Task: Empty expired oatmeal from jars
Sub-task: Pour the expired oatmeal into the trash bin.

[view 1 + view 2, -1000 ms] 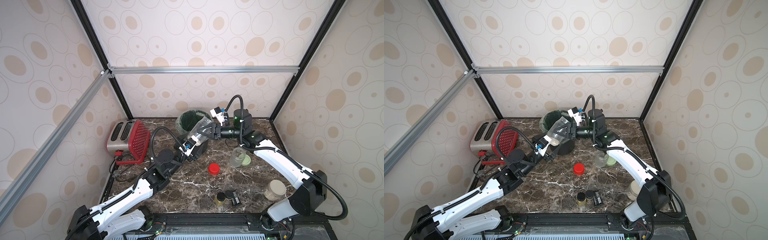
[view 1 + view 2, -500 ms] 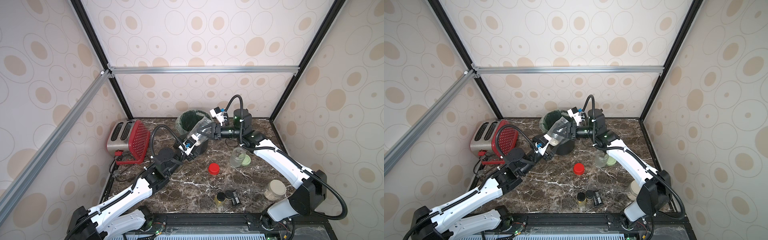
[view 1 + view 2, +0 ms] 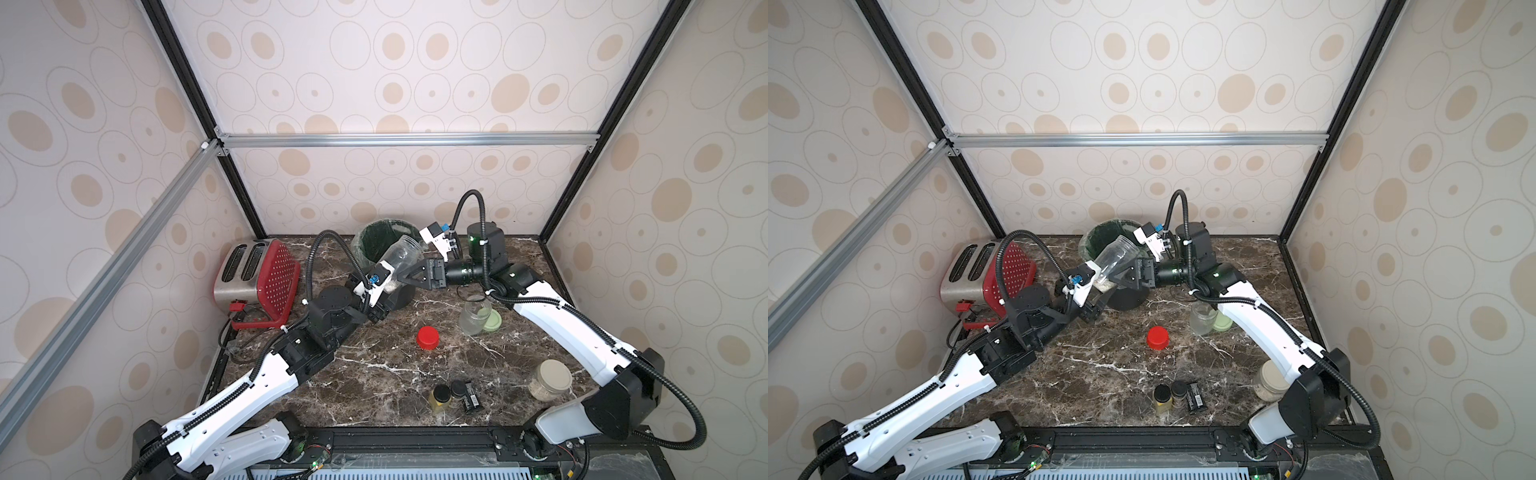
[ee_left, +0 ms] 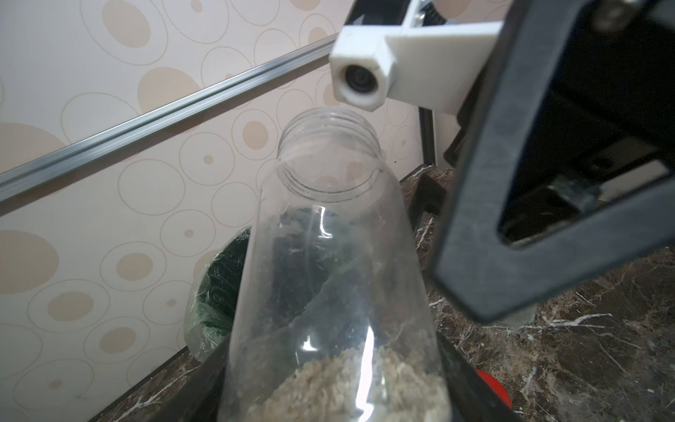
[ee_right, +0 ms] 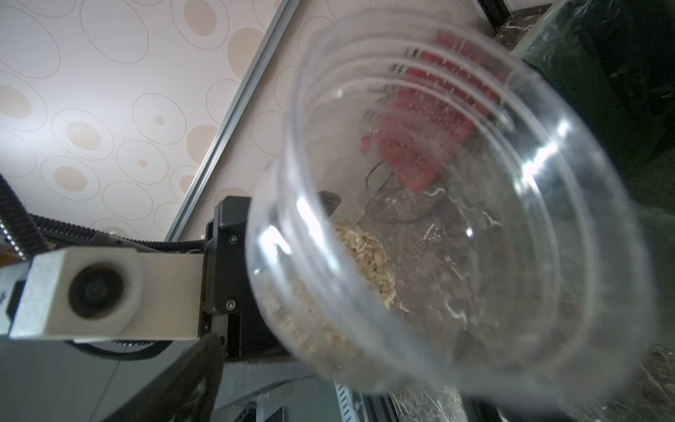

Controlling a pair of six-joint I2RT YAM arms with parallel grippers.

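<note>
A lidless clear jar (image 3: 401, 255) (image 3: 1115, 259) hangs tilted in front of the bin, mouth up toward the bin's rim. A little pale oatmeal (image 4: 350, 387) (image 5: 369, 255) lies at the jar's low end. My left gripper (image 3: 384, 289) (image 3: 1096, 286) is shut on the jar's base, and its dark fingers (image 4: 471, 387) flank the base. My right gripper (image 3: 409, 274) (image 3: 1123, 274) stands open beside the jar's middle, with one finger (image 4: 511, 219) off the jar wall. A second open jar (image 3: 473, 313) stands empty, and a beige-lidded jar (image 3: 549, 379) holds oatmeal.
A green-lined bin (image 3: 378, 245) stands at the back. A red toaster (image 3: 257, 276) is at the left. A red lid (image 3: 428, 337) and a pale green lid (image 3: 492, 321) lie on the marble top. Two small dark-capped bottles (image 3: 441, 397) stand near the front edge.
My right gripper's jaws have spread apart off the jar. My left gripper has closed on the jar's base. The jar has barely moved.
</note>
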